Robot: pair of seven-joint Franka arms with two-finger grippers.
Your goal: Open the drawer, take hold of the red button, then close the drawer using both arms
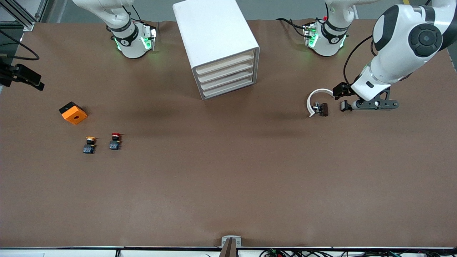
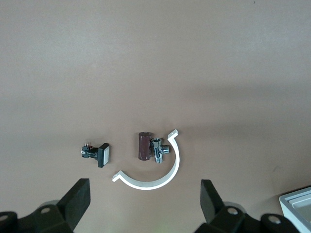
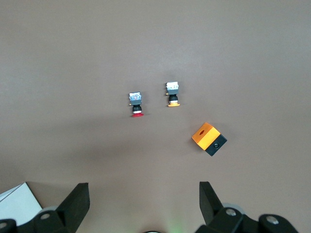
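high front camera; both wrist cameras look down.

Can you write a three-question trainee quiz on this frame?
1. True or false: the drawer is pulled out of the cabinet.
2. Which lies nearest the button? A) white curved clip B) yellow-capped button C) cabinet
3. Fill in: both the left gripper and the right gripper have their fingers ____.

Key: 1 false, all four fronts sit flush; 2 B, the yellow-capped button; 3 open.
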